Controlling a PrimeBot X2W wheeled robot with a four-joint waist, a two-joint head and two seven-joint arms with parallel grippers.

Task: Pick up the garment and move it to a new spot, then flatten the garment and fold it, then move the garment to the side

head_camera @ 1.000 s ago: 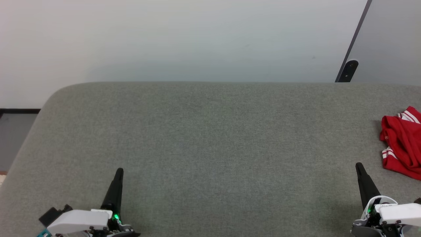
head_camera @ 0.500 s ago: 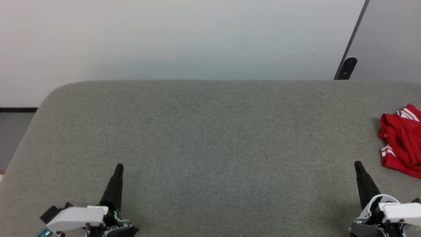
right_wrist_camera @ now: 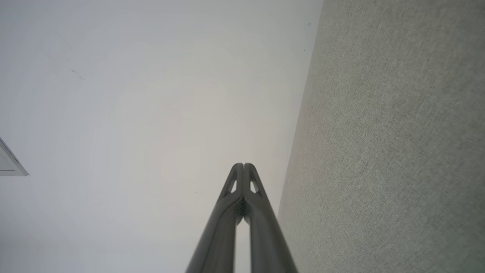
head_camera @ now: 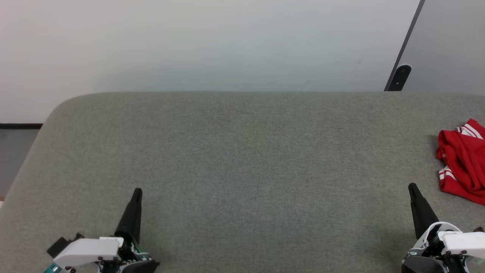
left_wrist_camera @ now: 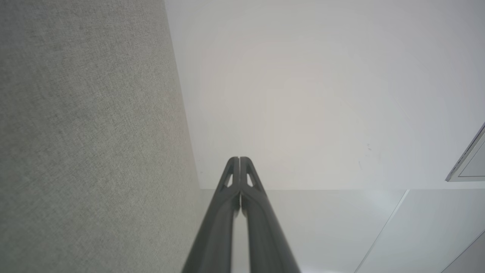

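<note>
A crumpled red garment (head_camera: pixel 462 163) with white stripes lies at the far right edge of the grey fabric surface (head_camera: pixel 242 170), partly cut off by the head view's edge. My right gripper (head_camera: pixel 412 187) is low on the right, its tip a little to the left of and below the garment, not touching it. In the right wrist view its fingers (right_wrist_camera: pixel 243 168) are pressed together with nothing between them. My left gripper (head_camera: pixel 137 192) sits at the lower left, far from the garment. Its fingers (left_wrist_camera: pixel 239 162) meet at the tips, holding nothing.
A pale wall (head_camera: pixel 212 41) rises behind the surface's far edge. A grey panel with a dark frame (head_camera: pixel 402 76) stands at the back right. The surface's rounded left corner (head_camera: pixel 60 110) drops to a floor strip (head_camera: pixel 15 151).
The whole head view has shifted slightly, so the camera moved. Both grippers stay shut and the garment lies in the same place.
</note>
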